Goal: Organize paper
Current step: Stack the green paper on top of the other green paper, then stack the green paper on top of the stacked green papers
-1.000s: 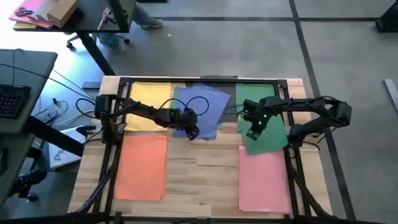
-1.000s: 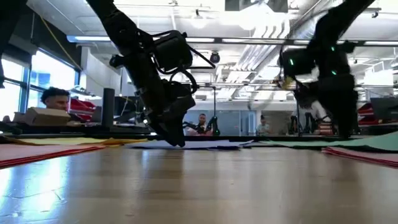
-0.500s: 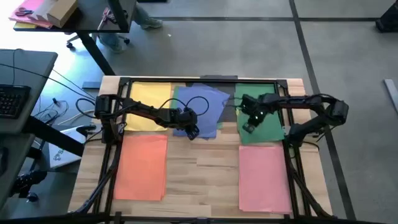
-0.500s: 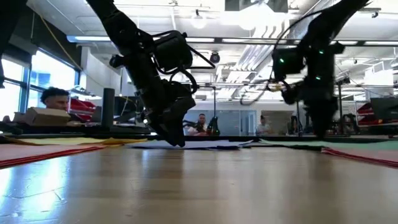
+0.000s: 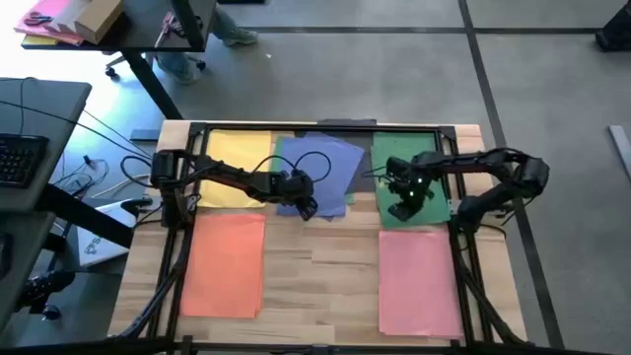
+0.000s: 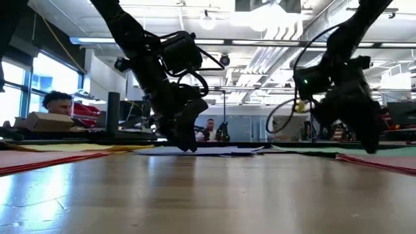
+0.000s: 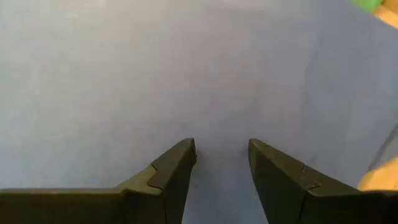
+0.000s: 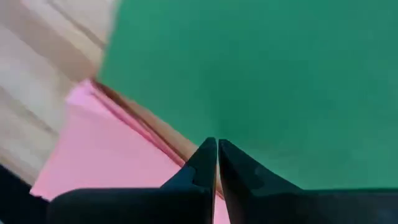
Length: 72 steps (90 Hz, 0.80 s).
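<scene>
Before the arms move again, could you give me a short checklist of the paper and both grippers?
1. Left gripper over the blue paper, fingers apart: ok.
2. Right gripper over the green paper, fingers together: ok.
3. Green paper clear of the pink paper: ok.
4. Blue paper squared up: not ok, it lies fanned and skewed.
5. Right gripper touching the green paper: cannot tell.

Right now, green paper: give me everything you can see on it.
The green paper is a thin, flat, matte rectangular sheet or small stack; which, I cannot tell. It lies on the wooden table at the far right, squared to the table edges, just behind the pink paper, with a narrow strip of wood between them in the right wrist view. The blue paper lies to its left. The right tool, fingers shut, is over its near-left part; contact cannot be confirmed.
</scene>
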Each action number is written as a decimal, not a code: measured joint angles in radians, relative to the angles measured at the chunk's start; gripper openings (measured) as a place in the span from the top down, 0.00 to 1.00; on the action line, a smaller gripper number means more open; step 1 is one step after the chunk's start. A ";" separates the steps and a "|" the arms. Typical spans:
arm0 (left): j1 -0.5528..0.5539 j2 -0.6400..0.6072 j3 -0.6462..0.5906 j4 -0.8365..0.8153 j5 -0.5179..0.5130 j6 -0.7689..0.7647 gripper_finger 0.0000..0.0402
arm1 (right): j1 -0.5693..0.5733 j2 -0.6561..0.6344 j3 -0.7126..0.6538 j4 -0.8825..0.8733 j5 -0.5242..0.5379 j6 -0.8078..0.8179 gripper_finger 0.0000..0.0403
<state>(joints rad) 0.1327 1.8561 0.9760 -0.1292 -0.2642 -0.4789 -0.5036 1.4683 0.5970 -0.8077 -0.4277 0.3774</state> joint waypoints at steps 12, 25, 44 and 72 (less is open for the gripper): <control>0.000 0.000 0.000 0.007 0.000 0.000 0.64 | -0.030 -0.005 0.009 0.028 0.060 0.058 1.00; -0.001 0.000 0.000 0.008 0.000 0.000 0.64 | -0.092 -0.004 0.076 0.044 0.173 0.030 1.00; -0.001 -0.006 0.002 0.009 0.020 0.000 0.64 | -0.145 -0.004 0.177 -0.019 0.205 -0.036 1.00; 0.012 -0.084 0.042 -0.008 0.045 0.053 0.64 | -0.009 -0.004 0.220 0.279 0.174 -0.521 1.00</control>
<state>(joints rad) 0.1448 1.7716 1.0183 -0.1371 -0.2192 -0.4257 -0.5127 1.4639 0.8171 -0.5287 -0.2540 -0.1439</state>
